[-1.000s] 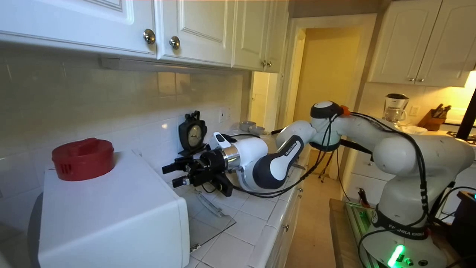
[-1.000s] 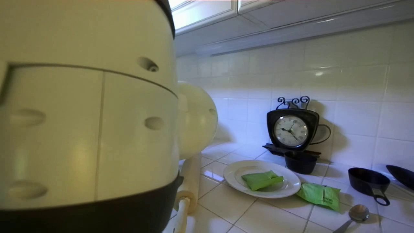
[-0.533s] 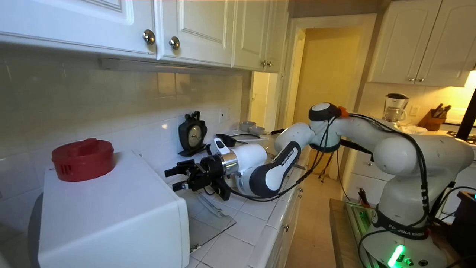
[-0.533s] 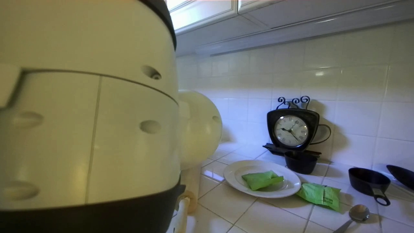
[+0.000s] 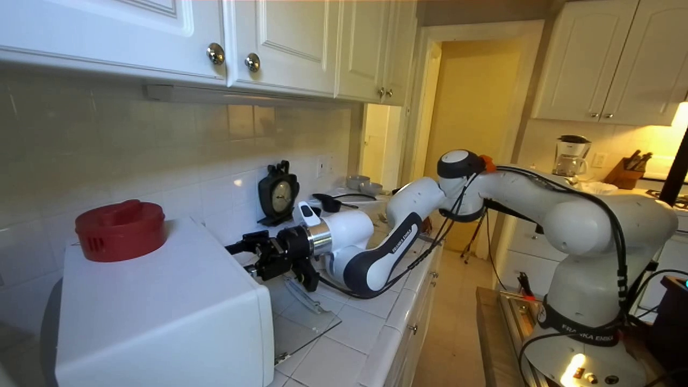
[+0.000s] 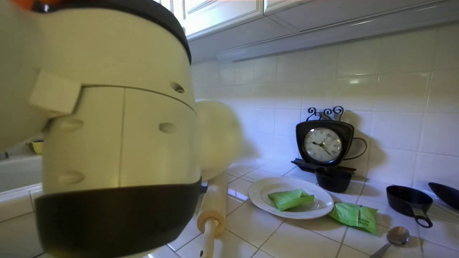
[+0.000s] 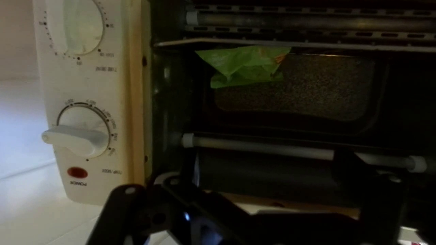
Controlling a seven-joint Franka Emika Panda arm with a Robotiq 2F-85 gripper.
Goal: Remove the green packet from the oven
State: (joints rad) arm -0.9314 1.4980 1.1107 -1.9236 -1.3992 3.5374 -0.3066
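Your oven (image 5: 161,306) is the thing to respect here: glass door (image 5: 306,317) folded down, cavity pretty tight by my read. Lettering on the panel (image 7: 85,86) reads upside down in the wrist view, so flip it in your head: the rack (image 7: 340,45) near the top is really a low shelf, and the heating rod (image 7: 259,145) across the middle sits above it. Your gripper (image 5: 239,259) is right at the mouth, jaws well apart, nothing held that I can see. I'd sink it under that rod, edge toward the panel, then slide in level. The green packet (image 7: 243,66) is inside, looks like it's lying on the rack over on the panel side. Grab the body, not a crinkly corner, or it'll probably slip.

Counts, big to small: one oven, two heating rods, one clock (image 6: 322,145), one red tub (image 5: 121,234), one plate (image 6: 255,195), one rolling pin (image 6: 215,202), three dark pots or pans (image 6: 408,202) (one cut off by the frame), three green packets (yours, the plated packet (image 6: 290,199), and a counter packet (image 6: 355,216) just beside the plate), one spoon (image 6: 398,236), two knobs (image 7: 80,132), top one partly cropped.
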